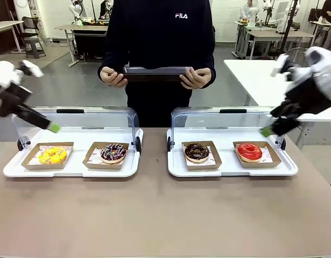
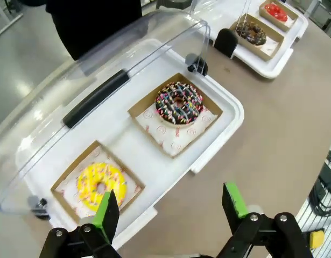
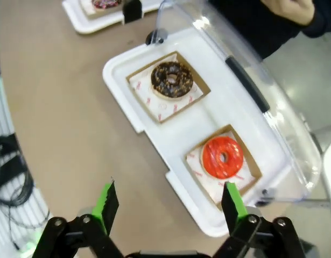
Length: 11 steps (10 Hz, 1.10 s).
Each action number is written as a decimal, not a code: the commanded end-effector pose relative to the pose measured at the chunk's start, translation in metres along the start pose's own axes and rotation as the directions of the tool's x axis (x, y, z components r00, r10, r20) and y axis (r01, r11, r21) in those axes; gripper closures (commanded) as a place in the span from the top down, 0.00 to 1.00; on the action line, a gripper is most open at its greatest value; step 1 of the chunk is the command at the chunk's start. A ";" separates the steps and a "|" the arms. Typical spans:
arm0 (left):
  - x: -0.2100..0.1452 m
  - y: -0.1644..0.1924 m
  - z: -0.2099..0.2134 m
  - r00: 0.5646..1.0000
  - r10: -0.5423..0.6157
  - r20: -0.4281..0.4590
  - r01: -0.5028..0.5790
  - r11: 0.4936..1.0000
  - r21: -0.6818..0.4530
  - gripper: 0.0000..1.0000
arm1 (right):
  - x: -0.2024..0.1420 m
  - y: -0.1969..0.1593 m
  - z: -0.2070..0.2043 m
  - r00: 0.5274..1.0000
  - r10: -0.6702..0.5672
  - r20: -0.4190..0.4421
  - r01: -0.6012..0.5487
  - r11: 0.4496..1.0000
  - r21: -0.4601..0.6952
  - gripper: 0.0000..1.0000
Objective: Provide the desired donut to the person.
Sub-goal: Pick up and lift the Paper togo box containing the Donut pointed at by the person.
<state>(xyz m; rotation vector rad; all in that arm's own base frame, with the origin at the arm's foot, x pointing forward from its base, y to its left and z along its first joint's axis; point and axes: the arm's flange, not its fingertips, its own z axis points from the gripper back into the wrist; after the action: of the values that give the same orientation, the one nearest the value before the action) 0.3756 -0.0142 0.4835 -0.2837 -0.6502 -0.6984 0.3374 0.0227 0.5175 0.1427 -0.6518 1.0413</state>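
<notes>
The person (image 1: 160,32) stands at the far side and holds a dark flat tray (image 1: 154,73) in both hands. On the left white tray (image 1: 74,169) lie a yellow donut (image 1: 52,155) (image 2: 100,185) and a sprinkled chocolate donut (image 1: 113,152) (image 2: 178,102). The right white tray (image 1: 230,171) carries a chocolate crumb donut (image 1: 197,152) (image 3: 172,79) and a red donut (image 1: 249,151) (image 3: 223,157). My left gripper (image 1: 53,128) (image 2: 170,207) hovers open above the left tray's outer end. My right gripper (image 1: 267,131) (image 3: 169,200) hovers open above the right tray's outer end. Both hold nothing.
Each donut sits in its own brown cardboard holder (image 1: 106,156). Clear hinged lids (image 1: 79,121) (image 1: 224,121) stand open along the trays' far sides. Bare brown table (image 1: 154,215) stretches in front of the trays. A white table (image 1: 256,75) stands at the back right.
</notes>
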 end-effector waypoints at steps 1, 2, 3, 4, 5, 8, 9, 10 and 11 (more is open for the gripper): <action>-0.059 -0.004 0.016 1.000 -0.028 0.010 0.028 1.000 0.012 1.00 | -0.058 0.015 0.000 0.995 0.057 0.076 -0.059 0.998 0.019 1.00; -0.068 0.002 0.026 0.998 -0.047 0.036 0.047 0.999 0.016 1.00 | -0.069 0.012 0.004 0.991 0.058 0.121 -0.060 0.998 0.014 1.00; -0.075 0.006 0.035 0.995 -0.069 0.070 0.068 0.998 0.008 1.00 | -0.079 0.006 0.004 0.986 0.045 0.158 -0.050 0.998 0.024 1.00; -0.079 0.009 0.044 0.993 -0.059 0.102 0.058 0.998 0.016 1.00 | -0.086 0.001 0.002 0.981 0.040 0.189 -0.048 0.998 0.039 1.00; -0.083 0.010 0.048 0.991 -0.060 0.118 0.058 0.998 0.019 1.00 | -0.088 0.000 0.001 0.979 0.044 0.198 -0.053 0.998 0.043 1.00; -0.090 0.013 0.050 0.995 -0.065 0.079 0.063 0.998 0.031 1.00 | -0.087 0.002 0.000 0.975 0.055 0.213 -0.065 0.997 0.039 1.00; -0.093 0.014 0.052 0.995 -0.066 0.081 0.063 0.997 0.040 1.00 | -0.087 0.002 -0.001 0.974 0.067 0.217 -0.078 0.996 0.040 1.00; -0.095 0.015 0.054 0.994 -0.070 0.086 0.067 0.997 0.039 1.00 | -0.086 0.002 -0.001 0.973 0.073 0.220 -0.083 0.996 0.038 1.00; -0.096 0.015 0.055 0.993 -0.075 0.086 0.072 0.997 0.038 1.00 | -0.085 0.003 -0.001 0.971 0.080 0.224 -0.090 0.995 0.036 1.00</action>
<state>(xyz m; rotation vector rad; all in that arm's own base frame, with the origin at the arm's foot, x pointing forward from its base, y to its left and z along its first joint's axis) 0.3453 0.0818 0.5007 -0.2609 -0.7448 -0.7240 0.3366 -0.0549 0.5011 0.2851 -0.8220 1.1186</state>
